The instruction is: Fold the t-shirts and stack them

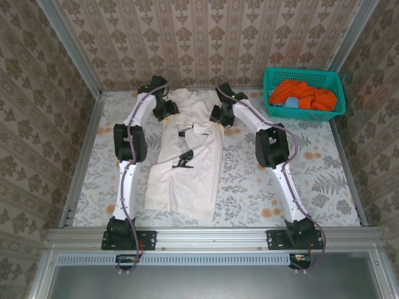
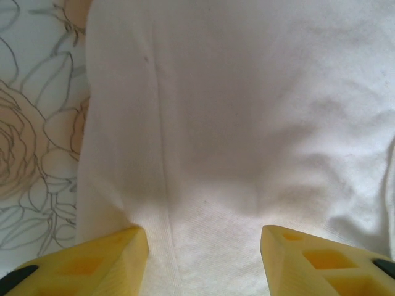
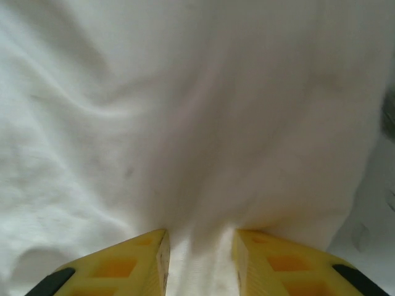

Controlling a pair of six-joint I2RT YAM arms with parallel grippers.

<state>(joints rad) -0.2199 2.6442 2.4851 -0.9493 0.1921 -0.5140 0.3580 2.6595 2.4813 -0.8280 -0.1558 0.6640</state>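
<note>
The cream shirt (image 1: 187, 156) lies lengthwise in the middle of the table (image 1: 312, 180), with both grippers at its far end. The left gripper (image 1: 166, 110) has its fingers (image 2: 117, 259) partly open on flat cloth, gripping nothing, while the right gripper (image 1: 220, 115) pinches a ridge of the shirt. The orange shirts (image 1: 299, 92) sit in the basket (image 1: 303, 114) at the far right corner.

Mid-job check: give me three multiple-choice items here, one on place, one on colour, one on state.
1. Where does the basket stand? A near left corner; B far right corner; C table centre.
2. The shirts in the basket are: A orange; B green; C black.
3. The left gripper has its fingers: A pressed together; B around an orange shirt; C apart, cream t-shirt between.
Key: B, it sits at the table's far right; A, orange cloth heaps inside; C, the left wrist view shows the gap.
</note>
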